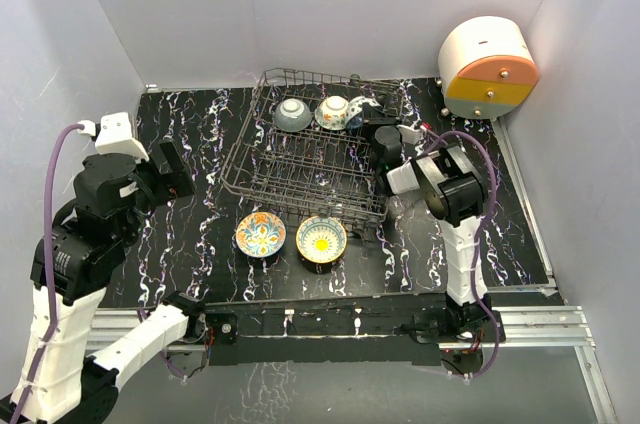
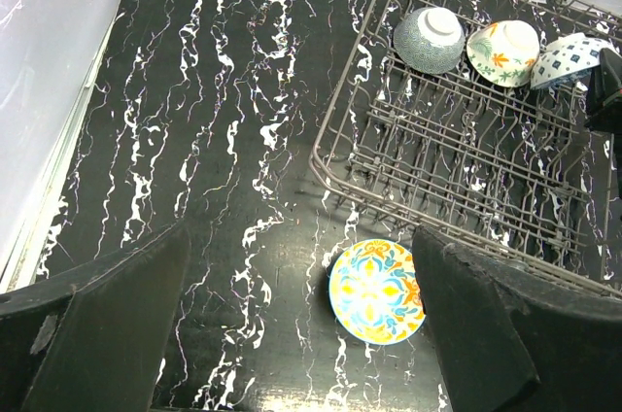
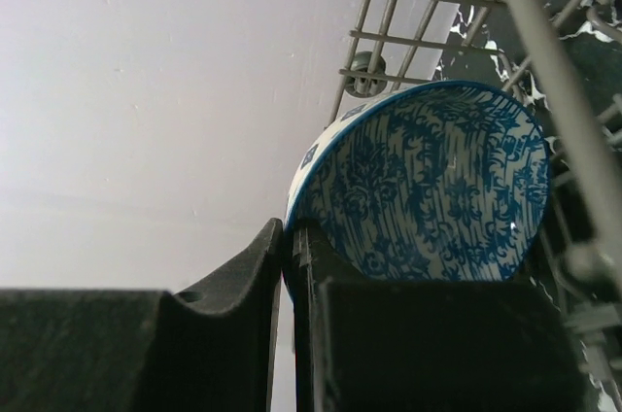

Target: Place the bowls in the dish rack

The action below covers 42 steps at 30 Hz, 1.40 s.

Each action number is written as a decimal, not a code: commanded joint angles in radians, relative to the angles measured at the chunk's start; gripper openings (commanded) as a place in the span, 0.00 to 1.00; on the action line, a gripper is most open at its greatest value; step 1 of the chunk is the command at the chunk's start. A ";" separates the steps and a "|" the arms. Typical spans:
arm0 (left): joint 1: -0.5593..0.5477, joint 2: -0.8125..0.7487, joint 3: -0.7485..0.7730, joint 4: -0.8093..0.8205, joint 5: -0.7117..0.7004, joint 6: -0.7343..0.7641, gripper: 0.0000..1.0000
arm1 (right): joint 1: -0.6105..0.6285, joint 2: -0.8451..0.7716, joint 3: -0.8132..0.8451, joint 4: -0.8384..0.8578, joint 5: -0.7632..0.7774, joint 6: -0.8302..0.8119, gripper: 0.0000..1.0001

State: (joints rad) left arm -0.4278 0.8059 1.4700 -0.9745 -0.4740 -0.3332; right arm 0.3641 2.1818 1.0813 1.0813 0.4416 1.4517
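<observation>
The dish rack stands mid-table. At its far end a speckled grey bowl and an orange-green floral bowl stand on edge. My right gripper is shut on the rim of the blue bowl and holds it tilted beside the floral bowl; the wrist view shows its fingers pinching the rim of the blue bowl. The orange-blue floral bowl and the yellow sunflower bowl lie on the table in front of the rack. My left gripper is open and empty, high above the bare table left of the rack.
A round white, orange and yellow container sits at the back right corner. White walls close in the table on the left, back and right. A metal rail runs along the near edge.
</observation>
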 commanded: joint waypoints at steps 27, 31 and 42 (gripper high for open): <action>-0.002 0.050 -0.092 0.127 0.034 0.149 0.96 | -0.047 0.155 0.201 -0.093 0.009 -0.004 0.13; -0.003 0.046 -0.093 0.128 0.044 0.150 0.96 | -0.038 0.116 0.122 -0.098 0.013 0.027 0.16; -0.004 0.018 -0.093 0.113 0.056 0.145 0.96 | -0.031 -0.005 -0.046 -0.121 0.024 0.076 0.19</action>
State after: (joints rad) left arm -0.4278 0.8421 1.3743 -0.8635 -0.4286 -0.1940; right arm 0.3393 2.1983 1.1110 1.0523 0.4377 1.4654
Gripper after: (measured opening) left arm 0.963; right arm 0.173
